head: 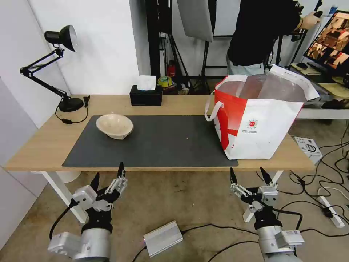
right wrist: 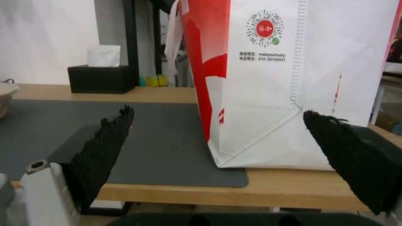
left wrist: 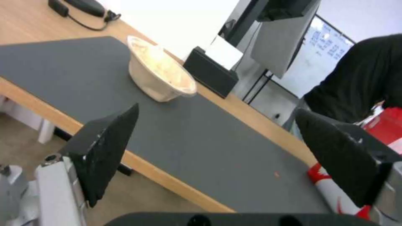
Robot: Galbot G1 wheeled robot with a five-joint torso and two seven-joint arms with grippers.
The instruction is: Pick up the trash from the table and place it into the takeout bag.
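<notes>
Below the table's (head: 43,145) near edge, both grippers hang over the floor with fingers spread wide and nothing between them: the left gripper (head: 108,175) ahead of the mat's (head: 160,142) left part, the right gripper (head: 251,176) ahead of the bag (head: 261,123). Beyond the left gripper, the pulp bowl (head: 114,126) sits upright on the mat, well apart from it. The head view looks down into the bag's open foil-lined top, while the right wrist view instead meets the bag's white front with its round logo (right wrist: 264,28), standing mostly on bare wood, only its left edge on the mat, just past the fingers. From the left wrist view the bowl's side and rim show, with the tissue box (left wrist: 209,73) behind it. A desk lamp (head: 54,65) stands at the far left corner. Between the left gripper and the bowl lies bare mat.
</notes>
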